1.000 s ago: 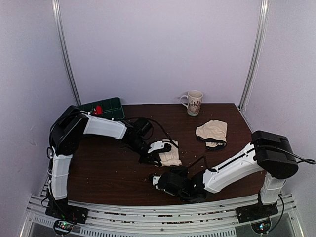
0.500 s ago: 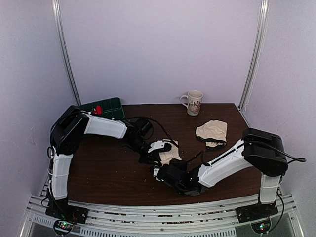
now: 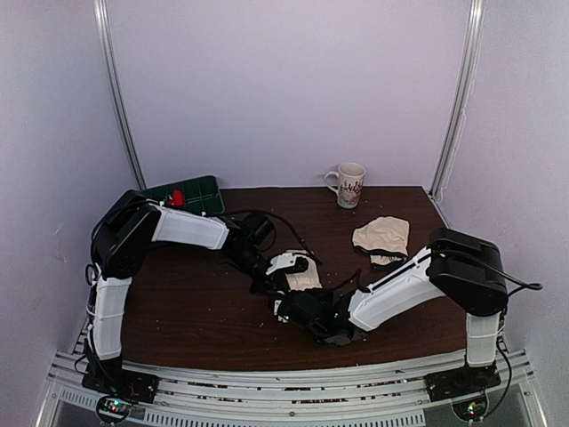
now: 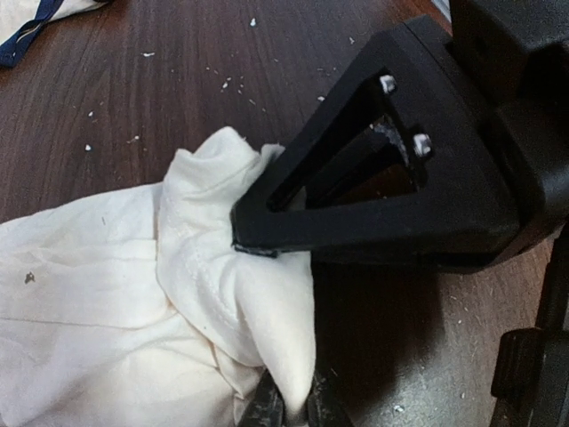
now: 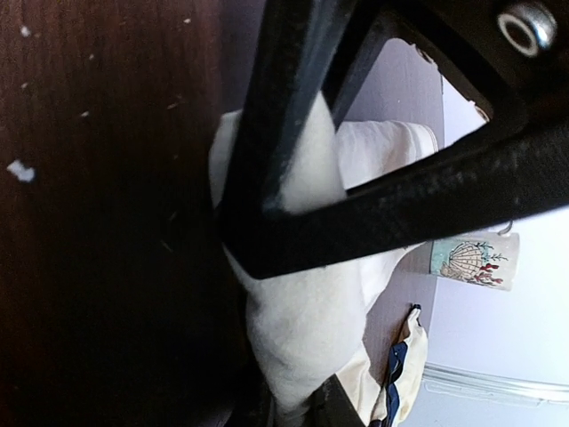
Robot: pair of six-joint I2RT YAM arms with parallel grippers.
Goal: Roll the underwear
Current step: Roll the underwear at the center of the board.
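Observation:
The cream underwear (image 3: pixel 302 277) lies bunched at the middle of the dark wooden table (image 3: pixel 178 294). My left gripper (image 3: pixel 272 285) reaches it from the left and is shut on a fold of it; in the left wrist view the fold (image 4: pixel 267 311) sits pinched between my fingertips (image 4: pixel 295 411). My right gripper (image 3: pixel 286 304) comes from the right and is shut on the same cloth (image 5: pixel 298 329), shown between its tips (image 5: pixel 298 411). Each wrist view shows the other gripper's black triangular finger pressed against the cloth.
A second cream underwear with dark trim (image 3: pixel 382 238) lies at the right rear, also seen in the right wrist view (image 5: pixel 400 374). A patterned mug (image 3: pixel 348 185) stands at the back edge. A green tray (image 3: pixel 191 194) sits at the back left. White crumbs dot the table.
My right gripper has moved a short way forward to the underwear. The cloth is more bunched and smaller. The left gripper has barely moved.

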